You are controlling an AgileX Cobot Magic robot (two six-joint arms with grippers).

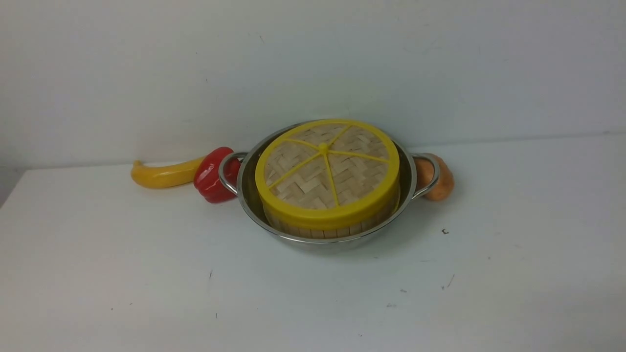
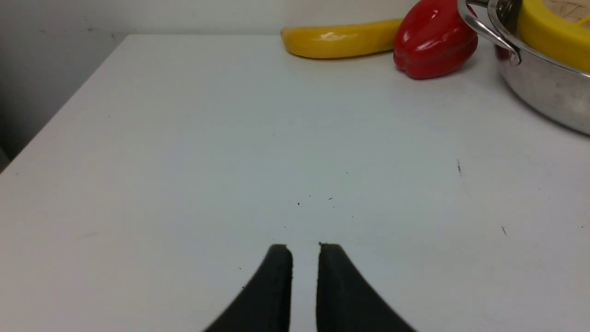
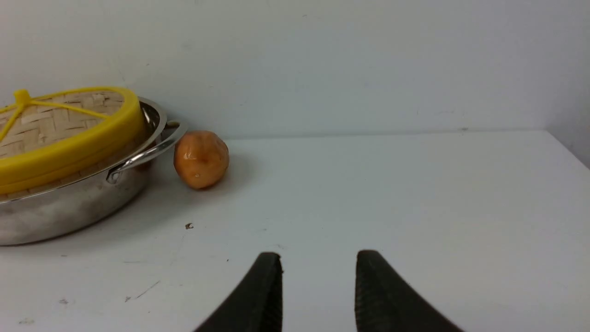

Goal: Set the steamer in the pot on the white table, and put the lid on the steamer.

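The steel pot (image 1: 247,188) stands at the back middle of the white table (image 1: 146,283). In it sits the steamer (image 1: 323,231), only its wooden-strip wall showing under the lid (image 1: 326,168). The woven lid with its yellow rim lies on the steamer, tilted slightly toward the front. Neither gripper appears in the front view. My left gripper (image 2: 305,249) hovers over bare table, well short of the pot (image 2: 544,87), with a narrow gap between its fingers and nothing in it. My right gripper (image 3: 318,258) is open and empty, away from the pot (image 3: 60,212) and lid (image 3: 60,133).
A yellow squash-like toy (image 1: 164,175) and a red pepper (image 1: 212,175) lie against the pot's left handle. An orange-brown round toy (image 1: 437,178) sits by the right handle. A pale wall rises close behind the pot. The table's left edge (image 2: 60,106) shows in the left wrist view.
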